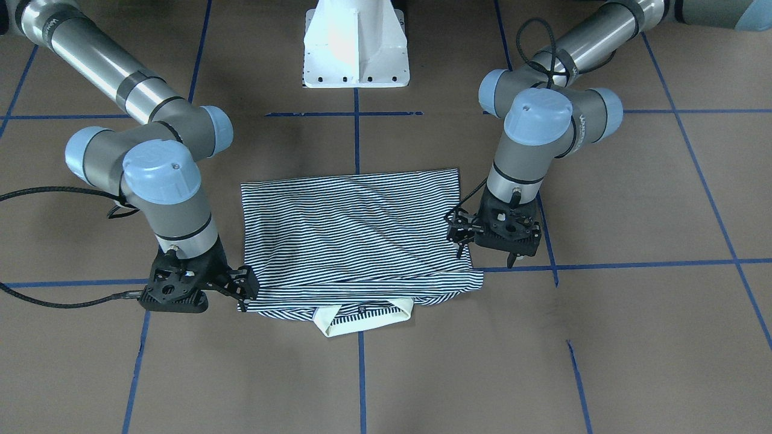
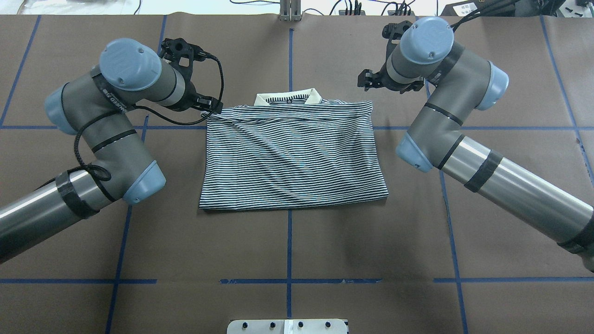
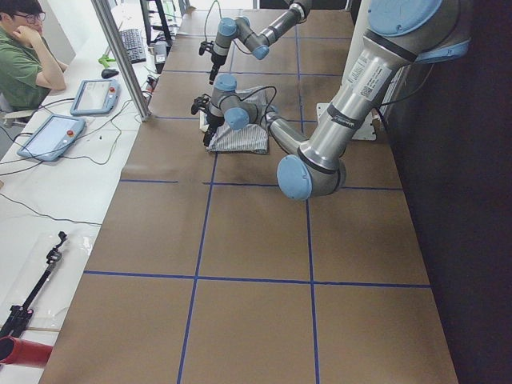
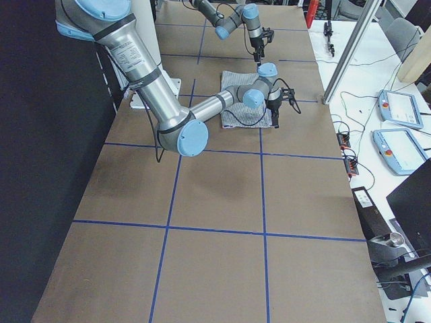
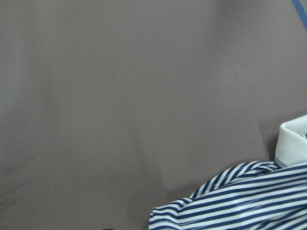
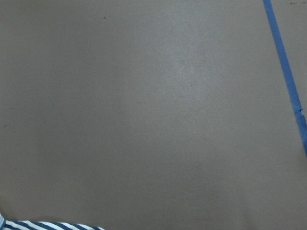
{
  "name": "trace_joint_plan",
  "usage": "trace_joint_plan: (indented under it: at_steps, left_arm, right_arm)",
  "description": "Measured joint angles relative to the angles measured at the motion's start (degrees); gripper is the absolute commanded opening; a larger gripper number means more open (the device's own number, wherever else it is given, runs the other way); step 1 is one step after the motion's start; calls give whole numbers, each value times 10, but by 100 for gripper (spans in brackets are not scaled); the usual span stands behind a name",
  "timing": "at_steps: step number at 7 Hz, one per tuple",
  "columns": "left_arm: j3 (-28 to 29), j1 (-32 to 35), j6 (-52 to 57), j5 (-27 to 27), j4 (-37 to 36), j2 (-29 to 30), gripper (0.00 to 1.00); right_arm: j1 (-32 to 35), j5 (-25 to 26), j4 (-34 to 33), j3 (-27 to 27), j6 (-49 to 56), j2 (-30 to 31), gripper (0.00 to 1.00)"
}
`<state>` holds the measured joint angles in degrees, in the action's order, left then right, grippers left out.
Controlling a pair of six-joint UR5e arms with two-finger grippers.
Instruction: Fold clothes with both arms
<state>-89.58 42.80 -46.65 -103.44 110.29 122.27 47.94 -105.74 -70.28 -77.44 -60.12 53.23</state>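
Most folding seems done: polo shirt (image 2: 292, 157) lies as rectangle, collar (image 2: 287, 98) showing. Left gripper (image 2: 207, 104), right gripper (image 2: 366, 80) beside it; both open.

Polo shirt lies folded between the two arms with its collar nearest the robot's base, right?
No. The overhead exterior view shows the collar on the side farthest from the base. The polo shirt does lie folded between the left arm and right arm.
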Motion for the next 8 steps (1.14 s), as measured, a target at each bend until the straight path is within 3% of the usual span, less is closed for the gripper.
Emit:
trace_joint_plan:
  at_steps: [1,2,3,5,8]
  left_arm:
    - [-38,-9,-10,-6,4,-29,97]
    - [-66,-23,-48,-14,28,-63,67]
    - [-81,-43,-107,-16,66,-92,56]
    - [-89,-90,-203,10,108,-122,56]
    - [-90,-129,-244,30,111,-128,56]
  right_arm:
    - [20,-30,0,-8,31,14,100]
    - [32,-47,0,-14,49,23,100]
    - [38,-53,1,-17,55,28,100]
    - [40,-56,1,-18,56,30,100]
    - [41,-56,1,-18,54,31,100]
